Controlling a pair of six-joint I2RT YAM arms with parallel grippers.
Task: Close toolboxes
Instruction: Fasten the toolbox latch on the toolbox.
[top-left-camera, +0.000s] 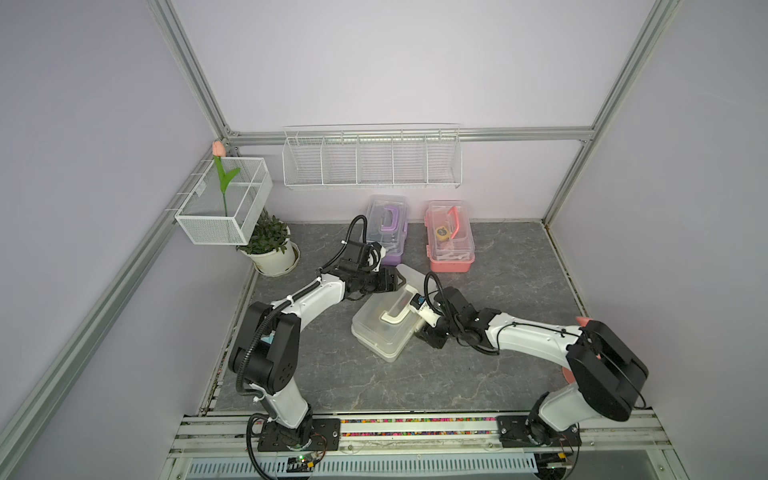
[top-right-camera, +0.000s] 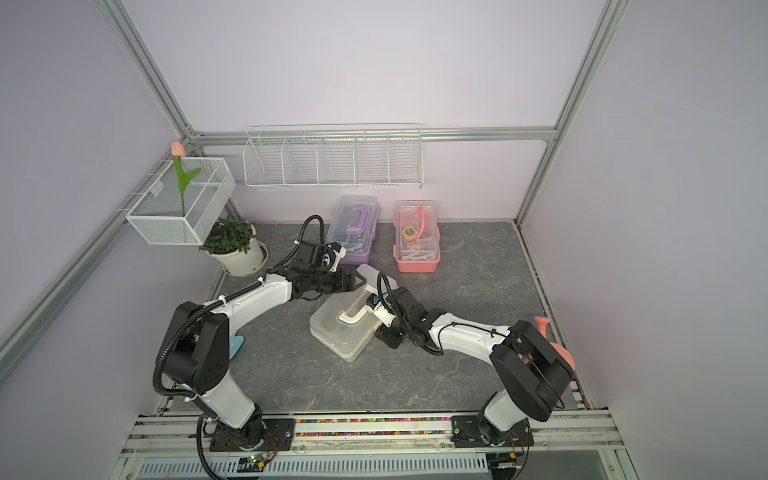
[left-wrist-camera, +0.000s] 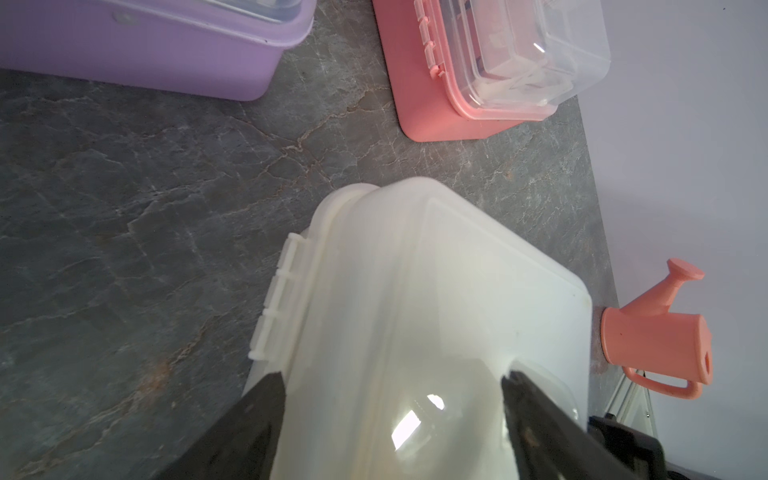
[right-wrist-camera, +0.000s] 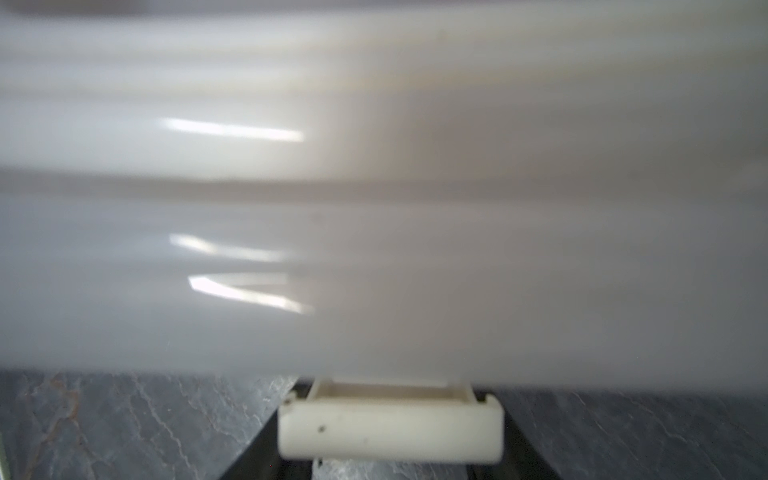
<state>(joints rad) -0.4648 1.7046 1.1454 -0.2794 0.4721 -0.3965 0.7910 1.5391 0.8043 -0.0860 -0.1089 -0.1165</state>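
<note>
The white toolbox (top-left-camera: 382, 328) (top-right-camera: 345, 328) lies askew mid-table with its clear lid down and its handle flat. My left gripper (top-left-camera: 401, 282) (top-right-camera: 361, 282) (left-wrist-camera: 392, 376) is open over the box's far end, with one finger at the lid's hinge-side edge and the other above the lid (left-wrist-camera: 415, 291). At the near side, my right gripper (top-left-camera: 412, 332) (top-right-camera: 376, 330) (right-wrist-camera: 390, 386) is shut on the box's front latch (right-wrist-camera: 390, 432), which fills the gap between the fingers. Behind stand the purple toolbox (top-left-camera: 386, 232) (left-wrist-camera: 145, 54) and the pink toolbox (top-left-camera: 451, 237) (left-wrist-camera: 478, 83), both with lids down.
A pink watering can (left-wrist-camera: 656, 336) (top-right-camera: 557, 349) stands by the right wall behind my right arm. At the back left are a potted plant (top-left-camera: 270, 245) and a wire basket (top-left-camera: 224, 203) holding a tulip. A long wire rack (top-left-camera: 372, 162) hangs on the back wall.
</note>
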